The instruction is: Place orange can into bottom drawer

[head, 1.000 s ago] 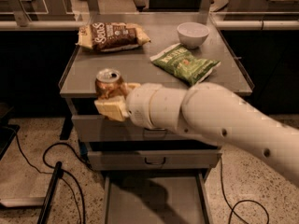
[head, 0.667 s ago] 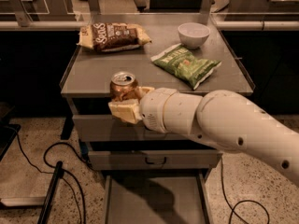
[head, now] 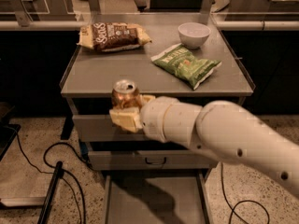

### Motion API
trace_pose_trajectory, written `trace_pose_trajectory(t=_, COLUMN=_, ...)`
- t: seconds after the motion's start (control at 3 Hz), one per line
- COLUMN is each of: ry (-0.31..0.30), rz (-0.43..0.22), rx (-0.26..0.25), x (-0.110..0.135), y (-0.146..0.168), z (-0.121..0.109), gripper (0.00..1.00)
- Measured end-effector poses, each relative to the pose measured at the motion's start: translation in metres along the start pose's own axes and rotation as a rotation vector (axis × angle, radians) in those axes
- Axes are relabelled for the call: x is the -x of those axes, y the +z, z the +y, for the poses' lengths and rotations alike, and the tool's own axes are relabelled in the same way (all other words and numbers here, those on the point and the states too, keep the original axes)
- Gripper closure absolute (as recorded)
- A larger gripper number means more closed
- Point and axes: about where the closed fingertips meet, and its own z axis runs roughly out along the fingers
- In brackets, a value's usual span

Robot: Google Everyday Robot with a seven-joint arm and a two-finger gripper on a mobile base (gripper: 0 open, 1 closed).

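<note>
The orange can (head: 124,94) is upright with its silver top showing, held in my gripper (head: 127,111) in front of the cabinet's front edge, level with the top drawer. The cream fingers (head: 122,120) are shut around the can's lower body. The white arm (head: 219,136) reaches in from the right. The bottom drawer (head: 154,202) is pulled open below, a grey shallow tray, with the arm's shadow on its floor. The can is well above it and a little left of its middle.
On the cabinet top (head: 117,71) lie a brown snack bag (head: 113,35), a green chip bag (head: 187,64) and a white bowl (head: 194,34). The middle drawer (head: 154,160) is closed. Black cables (head: 56,162) run over the floor at the left.
The gripper with the can has moved right along the cabinet's front and slightly down, from near the left corner to nearer the middle.
</note>
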Motion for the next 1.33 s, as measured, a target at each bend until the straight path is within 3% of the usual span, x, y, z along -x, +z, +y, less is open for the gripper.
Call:
trace_pose_trajectory(t=0.67, ry=0.247, rz=0.025, rx=-0.067, x=-0.134, y=-0.023, z=0.003, gripper=1.0)
trace_pose_trajectory(t=1.0, ry=0.247, rz=0.025, rx=-0.067, x=-0.134, y=-0.023, z=0.003, gripper=1.0)
trace_pose_trajectory(t=1.33, ry=0.303, rz=0.051, rx=-0.097, x=-0.165, y=-0.018, z=0.013, gripper=1.0)
